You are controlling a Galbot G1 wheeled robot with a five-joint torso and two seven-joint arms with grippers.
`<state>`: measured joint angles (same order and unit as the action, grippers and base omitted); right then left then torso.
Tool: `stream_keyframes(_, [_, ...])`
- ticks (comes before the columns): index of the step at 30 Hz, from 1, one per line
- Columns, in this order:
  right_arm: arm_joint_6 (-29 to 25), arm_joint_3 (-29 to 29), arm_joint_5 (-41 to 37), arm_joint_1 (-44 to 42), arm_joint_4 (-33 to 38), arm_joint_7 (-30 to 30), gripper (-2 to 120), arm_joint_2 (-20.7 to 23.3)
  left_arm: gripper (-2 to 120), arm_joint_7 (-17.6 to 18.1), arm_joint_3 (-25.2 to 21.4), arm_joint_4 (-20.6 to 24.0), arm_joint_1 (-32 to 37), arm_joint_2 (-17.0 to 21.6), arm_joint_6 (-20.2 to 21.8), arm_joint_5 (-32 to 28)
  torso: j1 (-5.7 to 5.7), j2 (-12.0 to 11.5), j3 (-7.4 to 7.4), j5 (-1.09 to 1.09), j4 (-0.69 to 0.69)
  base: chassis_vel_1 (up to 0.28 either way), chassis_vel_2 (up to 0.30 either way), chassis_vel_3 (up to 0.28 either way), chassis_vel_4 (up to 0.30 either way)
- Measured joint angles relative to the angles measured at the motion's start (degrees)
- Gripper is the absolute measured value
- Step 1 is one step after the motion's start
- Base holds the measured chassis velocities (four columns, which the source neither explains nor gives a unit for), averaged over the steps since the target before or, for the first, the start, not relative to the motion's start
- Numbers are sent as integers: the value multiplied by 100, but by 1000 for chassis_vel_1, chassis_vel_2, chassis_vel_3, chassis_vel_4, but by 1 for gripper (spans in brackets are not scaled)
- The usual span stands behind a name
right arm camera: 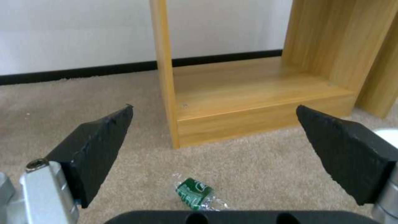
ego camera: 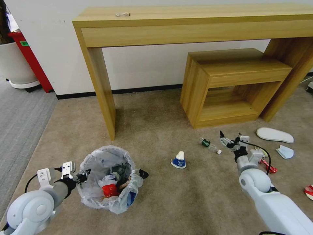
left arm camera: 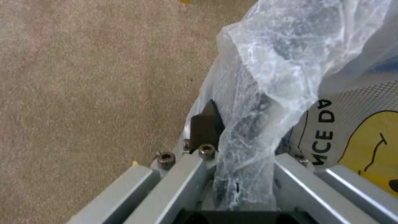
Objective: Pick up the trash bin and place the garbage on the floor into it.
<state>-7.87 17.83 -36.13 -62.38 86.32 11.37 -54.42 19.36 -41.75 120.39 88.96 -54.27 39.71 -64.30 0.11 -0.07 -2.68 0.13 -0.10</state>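
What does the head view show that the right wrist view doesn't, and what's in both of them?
Head view alone: the trash bin with the left gripper shut on its bag-lined rim, the paper cup, a white slipper and the long table. Right wrist view alone: the right gripper seen close, jaws wide open with the small bottle below the gap. Both: that bottle, the low wooden shelf unit, the beige carpet and the wall's dark baseboard.

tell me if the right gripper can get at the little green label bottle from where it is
Probably yes. The right gripper hangs open just beside the bottle, which lies alone on bare carpet; nothing stands between them.
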Motion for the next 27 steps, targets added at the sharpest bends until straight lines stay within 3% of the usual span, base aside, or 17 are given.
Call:
stream_keyframes(10, [-545,25,749,-277,-250,-407,100,72,0,-7,-28,-22,17,13,-3,10,0,0,0,-1,0,0,0,0,0])
stream_keyframes(27, [-1135,-60,1322,-609,-289,-862,100,97,0,-47,-87,-21,96,-11,-21,61,0,0,0,-1,0,0,0,0,0])
